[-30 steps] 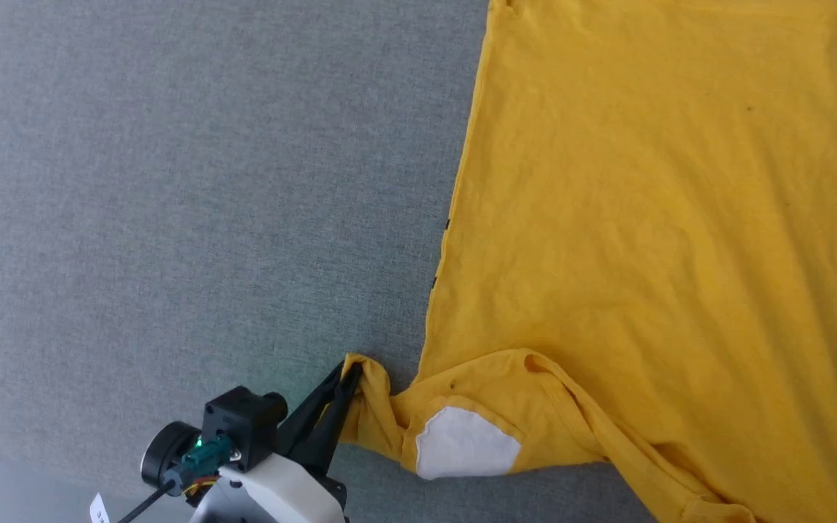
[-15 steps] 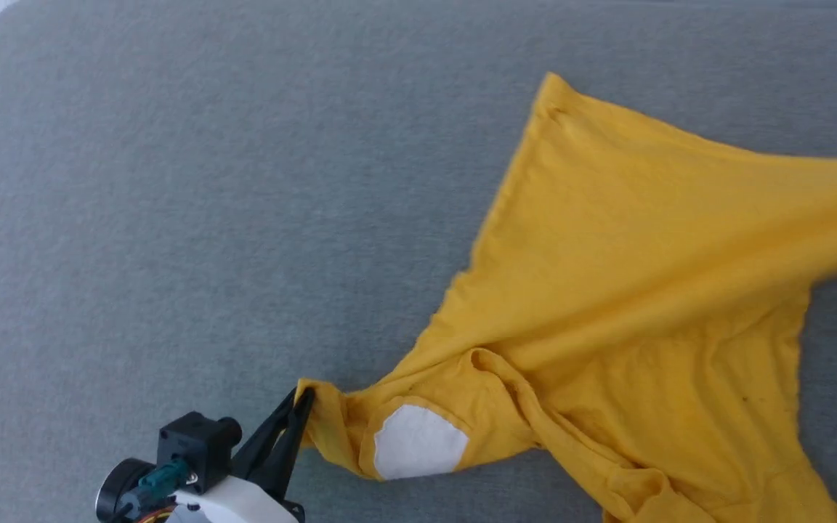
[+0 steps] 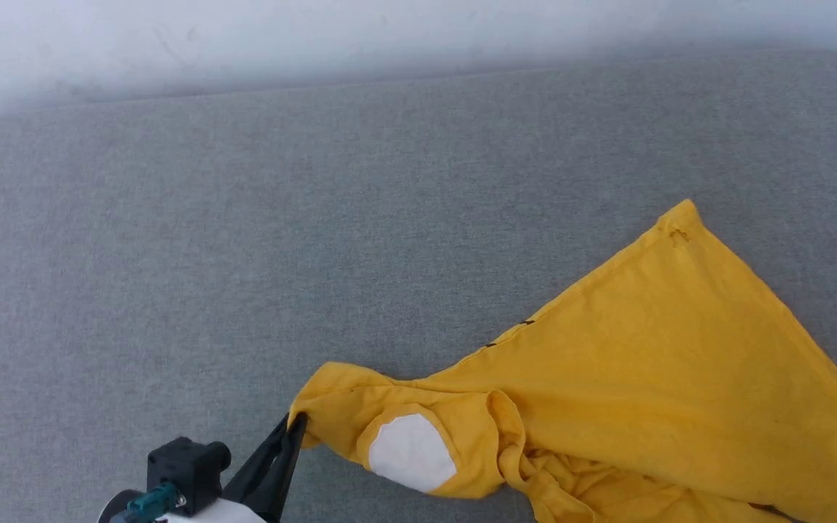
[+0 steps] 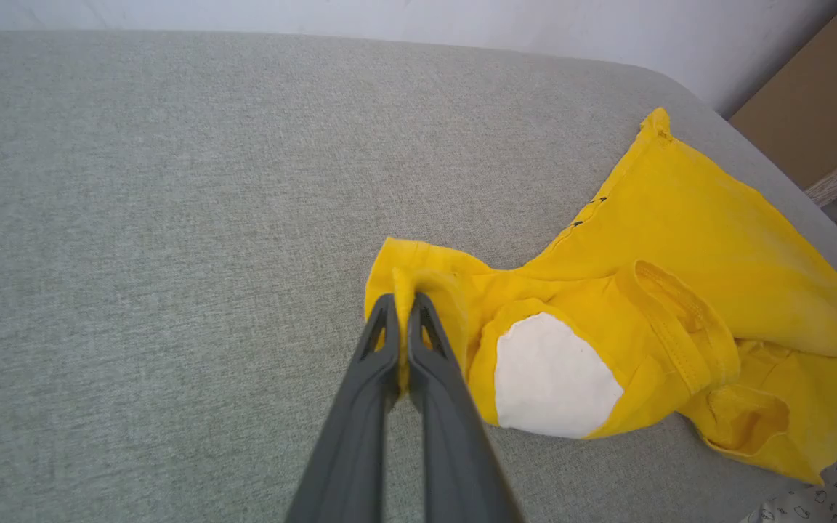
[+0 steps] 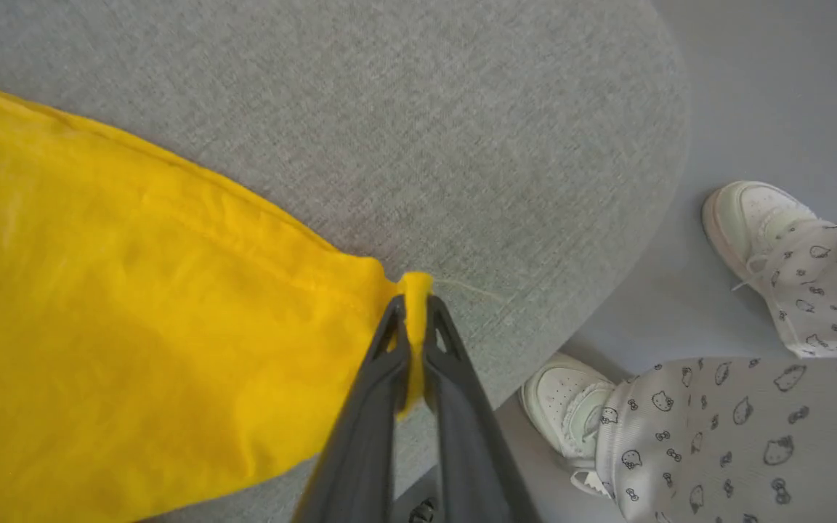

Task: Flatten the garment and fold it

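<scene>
Yellow T-shirt (image 3: 644, 378) lies rumpled on the grey fabric surface (image 3: 208, 254); the left pincer (image 4: 405, 309) is clamped on one bunched corner, the right pincer (image 5: 415, 305) on another edge fold.

surface: grey fabric cushion (image 3: 244, 254) | on it: yellow garment (image 3: 680, 378), rumpled, partly spread
</scene>
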You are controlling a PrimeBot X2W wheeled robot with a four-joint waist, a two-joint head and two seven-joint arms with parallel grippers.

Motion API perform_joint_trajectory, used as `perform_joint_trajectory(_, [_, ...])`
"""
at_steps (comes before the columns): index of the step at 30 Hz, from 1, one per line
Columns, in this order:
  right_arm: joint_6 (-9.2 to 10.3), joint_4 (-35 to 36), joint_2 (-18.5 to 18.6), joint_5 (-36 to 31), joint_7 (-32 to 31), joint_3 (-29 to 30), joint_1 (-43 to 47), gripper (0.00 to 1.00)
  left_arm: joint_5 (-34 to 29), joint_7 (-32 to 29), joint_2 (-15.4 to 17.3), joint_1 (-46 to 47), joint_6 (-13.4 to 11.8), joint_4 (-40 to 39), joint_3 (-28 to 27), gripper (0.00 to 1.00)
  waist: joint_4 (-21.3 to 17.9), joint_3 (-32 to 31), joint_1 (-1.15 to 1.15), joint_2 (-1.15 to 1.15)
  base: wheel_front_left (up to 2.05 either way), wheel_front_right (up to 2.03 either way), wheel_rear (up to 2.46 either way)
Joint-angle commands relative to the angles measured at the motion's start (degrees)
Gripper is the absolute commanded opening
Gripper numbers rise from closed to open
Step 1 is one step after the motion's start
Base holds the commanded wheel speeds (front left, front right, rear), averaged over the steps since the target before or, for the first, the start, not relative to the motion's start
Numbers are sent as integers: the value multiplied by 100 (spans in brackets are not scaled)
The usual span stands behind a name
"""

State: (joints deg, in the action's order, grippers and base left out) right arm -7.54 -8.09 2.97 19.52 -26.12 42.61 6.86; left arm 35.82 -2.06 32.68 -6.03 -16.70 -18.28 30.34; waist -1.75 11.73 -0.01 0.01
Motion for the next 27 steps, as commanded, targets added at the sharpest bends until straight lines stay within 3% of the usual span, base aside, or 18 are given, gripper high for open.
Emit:
perform_joint_trajectory(1, [5,-67,-7,-14,189,-156,-86,100,23,11,19,-51,7,15,-26,0,-96,-129,1,-1,0,0,0])
perform_joint_trajectory(5, [5,193,34,-151,396,-749,-376,100,34,-25,50,-21,17,9,-29,0,-61,-167,1,-1,0,0,0])
perform_joint_trajectory(11, [5,1382,703,178,-70,-1936,-1171,100,12,0,17,74,46,-21,-1,0,91,23,1,-1,0,0,0])
perform_joint_trajectory(14, [5,1597,998,293,-501,-2329,-1733,100,-31,10,-25,198,85,-34,41,0,224,268,1,-1,0,0,0])
perform_joint_trajectory(20, [5,1051,1494,-52,-1192,-2837,-2789,100,-162,-25,-142,591,207,-10,176,0,573,854,1,-1,0,0,0])
perform_joint_trajectory(27, [5,191,1745,-182,-1566,-3105,-3493,100,-256,-17,-352,1032,362,151,330,0,962,1384,1,-1,0,0,0])
